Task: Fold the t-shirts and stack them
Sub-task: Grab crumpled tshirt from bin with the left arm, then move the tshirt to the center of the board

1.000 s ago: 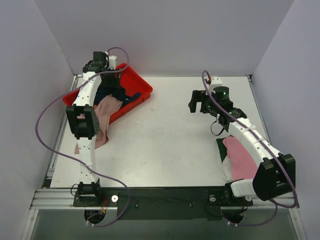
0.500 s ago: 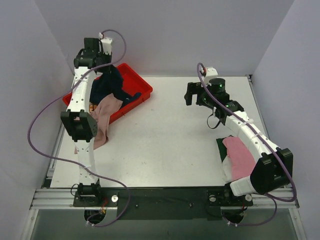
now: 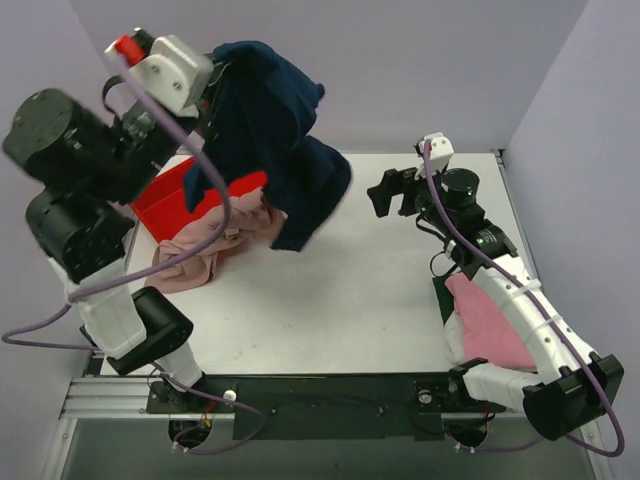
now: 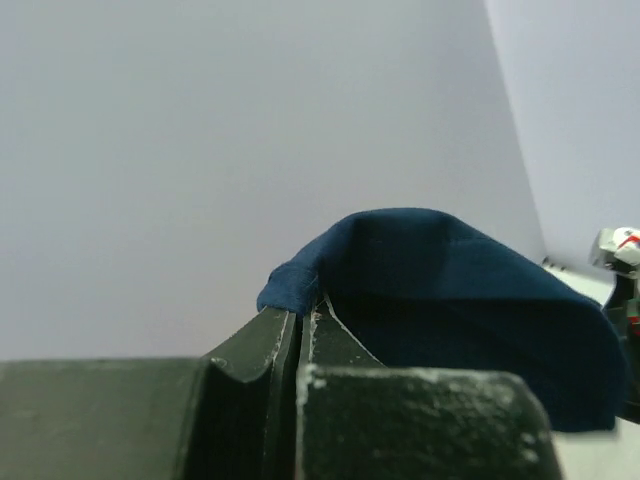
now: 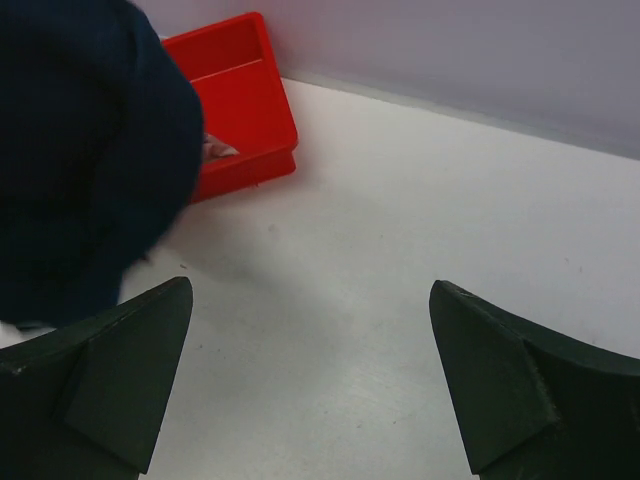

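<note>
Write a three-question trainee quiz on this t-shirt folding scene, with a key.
1. True or false: the left gripper is shut on the navy t-shirt, which hangs lifted above the table.
2. Which gripper is open and holds nothing? A) left gripper B) right gripper
3. Fill in: the beige-pink t-shirt spills out of the red ____.
Key: 1 true; 2 B; 3 tray.

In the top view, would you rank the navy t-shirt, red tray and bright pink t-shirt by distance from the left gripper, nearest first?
1. navy t-shirt, held in the left gripper.
2. red tray, beneath it, left side.
3. bright pink t-shirt, far right, near edge.
</note>
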### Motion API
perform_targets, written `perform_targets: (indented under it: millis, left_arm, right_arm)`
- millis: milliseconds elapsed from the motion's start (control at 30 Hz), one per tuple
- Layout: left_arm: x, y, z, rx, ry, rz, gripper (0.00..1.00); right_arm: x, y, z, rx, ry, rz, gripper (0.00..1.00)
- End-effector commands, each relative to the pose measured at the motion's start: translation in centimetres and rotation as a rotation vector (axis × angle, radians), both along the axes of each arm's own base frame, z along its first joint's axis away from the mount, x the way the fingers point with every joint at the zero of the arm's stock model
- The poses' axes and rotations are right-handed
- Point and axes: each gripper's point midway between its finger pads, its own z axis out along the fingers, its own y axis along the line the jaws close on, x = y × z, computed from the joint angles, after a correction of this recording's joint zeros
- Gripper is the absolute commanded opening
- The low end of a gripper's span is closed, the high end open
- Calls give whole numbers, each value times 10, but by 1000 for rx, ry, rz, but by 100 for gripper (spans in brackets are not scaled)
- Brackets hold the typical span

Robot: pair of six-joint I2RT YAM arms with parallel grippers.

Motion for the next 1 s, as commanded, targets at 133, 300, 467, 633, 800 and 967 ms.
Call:
perform_targets:
  millis: [133, 300, 467, 633, 800, 967]
  left_arm:
    - [-13, -45, -36, 160, 60, 38, 0]
    - [10, -88, -77, 231, 158, -9, 0]
    - [44, -127, -132, 293, 283, -29, 0]
    - [55, -150, -178, 309, 421, -90, 0]
    - [36, -200, -263, 415, 627, -302, 0]
    - [3, -247, -337, 573, 701, -549, 17]
  right_arm:
    - [-40, 6, 34, -18, -127, 163, 100]
    - [-64, -5, 11, -65, -29, 198, 100]
    - [-49, -60, -32, -11, 211, -49, 97]
    - [-53, -71, -20, 65, 214, -48, 96]
    - [-47, -70, -18, 70, 234, -47, 96]
    - [-33, -82, -47, 159, 392, -154, 95]
